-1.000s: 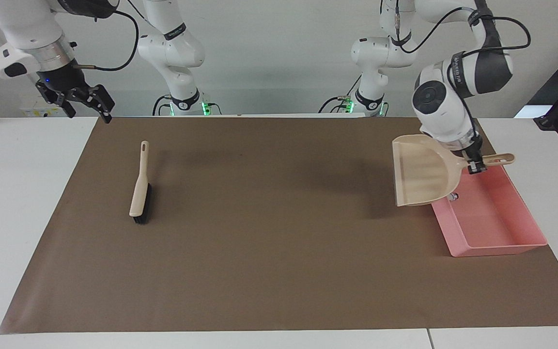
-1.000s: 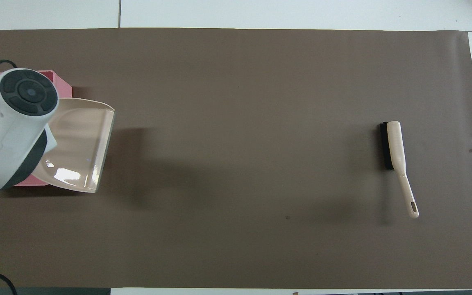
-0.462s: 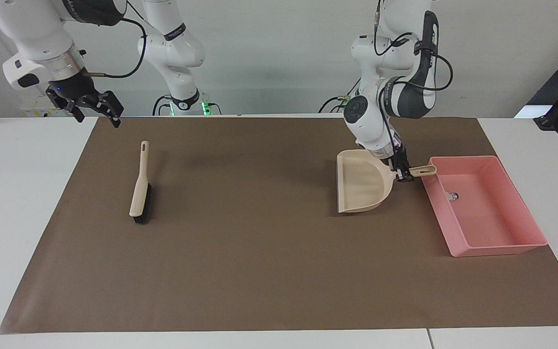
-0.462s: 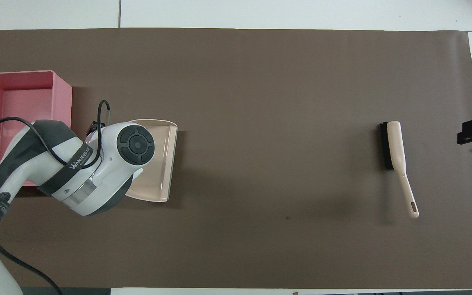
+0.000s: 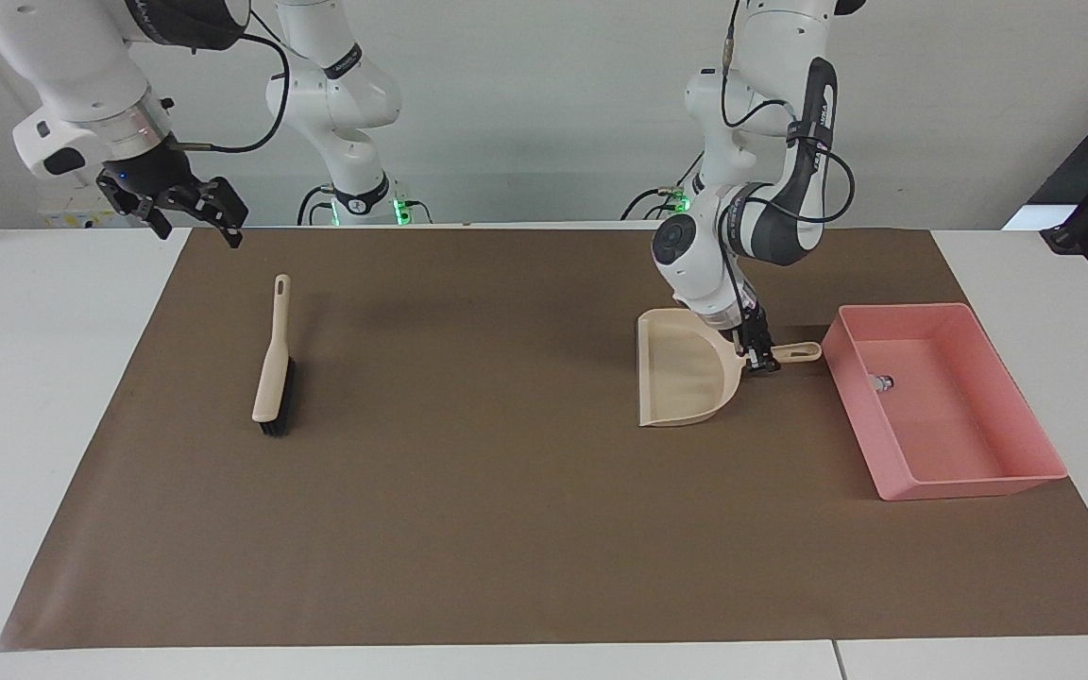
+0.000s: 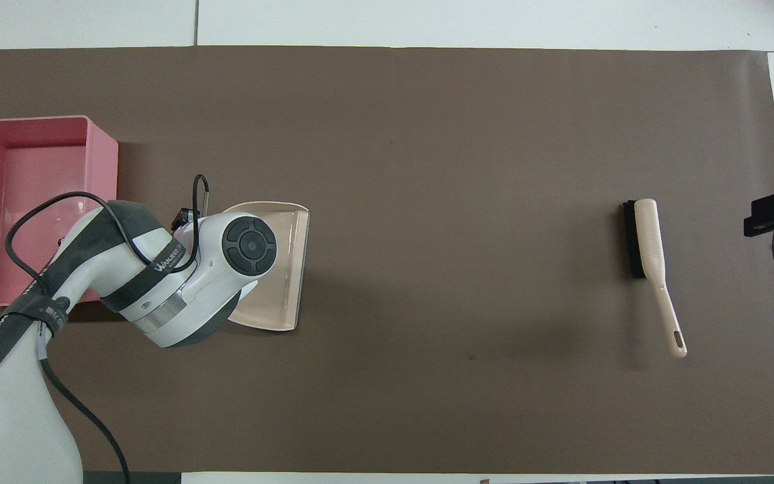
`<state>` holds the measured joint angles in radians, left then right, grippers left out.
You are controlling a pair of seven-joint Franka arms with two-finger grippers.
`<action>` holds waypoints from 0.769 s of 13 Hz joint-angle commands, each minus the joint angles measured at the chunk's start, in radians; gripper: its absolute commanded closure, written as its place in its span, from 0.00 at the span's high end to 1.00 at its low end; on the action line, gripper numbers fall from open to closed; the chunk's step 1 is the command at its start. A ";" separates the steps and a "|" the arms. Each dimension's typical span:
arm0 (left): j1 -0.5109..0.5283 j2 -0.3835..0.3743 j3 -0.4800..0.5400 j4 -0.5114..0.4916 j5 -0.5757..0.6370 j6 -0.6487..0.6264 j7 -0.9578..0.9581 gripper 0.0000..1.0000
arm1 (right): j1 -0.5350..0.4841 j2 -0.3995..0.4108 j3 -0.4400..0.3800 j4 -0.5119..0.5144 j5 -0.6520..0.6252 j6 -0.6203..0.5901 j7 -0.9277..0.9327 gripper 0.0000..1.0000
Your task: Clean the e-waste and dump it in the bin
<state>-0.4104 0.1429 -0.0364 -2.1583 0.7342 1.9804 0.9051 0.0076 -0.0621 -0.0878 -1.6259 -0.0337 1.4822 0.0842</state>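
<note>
Right tool [image 5: 193, 215] hangs released high over the worktop's [image 5: 53, 378] right-hand side at its own arm's end, waiting; the brush [image 5: 273, 364] lies a little farther in on the brown mat [image 5: 506, 529]. Left tool [image 5: 759, 359] is clenched on the dustpan [image 5: 681, 378] handle, pan low over the mat beside the bin [image 5: 969, 486]. One small e-waste piece [image 5: 881, 382] lies in the bin, its colours hard to make out.

bin [image 6: 101, 144] cut off overhead, e-waste [image 5: 880, 382] tiny
</note>
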 commanded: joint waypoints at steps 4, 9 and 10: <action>0.002 -0.117 0.023 0.000 -0.132 -0.086 -0.002 0.96 | 0.015 0.030 0.016 0.054 -0.020 -0.048 0.000 1.00; 0.139 -0.226 0.027 0.021 -0.231 -0.139 -0.098 0.97 | 0.020 0.025 0.023 0.050 -0.023 -0.048 -0.011 1.00; 0.163 -0.230 0.026 0.022 -0.233 -0.152 -0.147 0.97 | 0.020 0.025 0.023 0.050 -0.025 -0.045 -0.023 1.00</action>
<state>-0.2767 -0.0681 -0.0063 -2.1286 0.5314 1.8542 0.8288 0.0250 -0.0368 -0.0699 -1.5873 -0.0337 1.4529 0.0818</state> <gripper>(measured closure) 0.022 0.000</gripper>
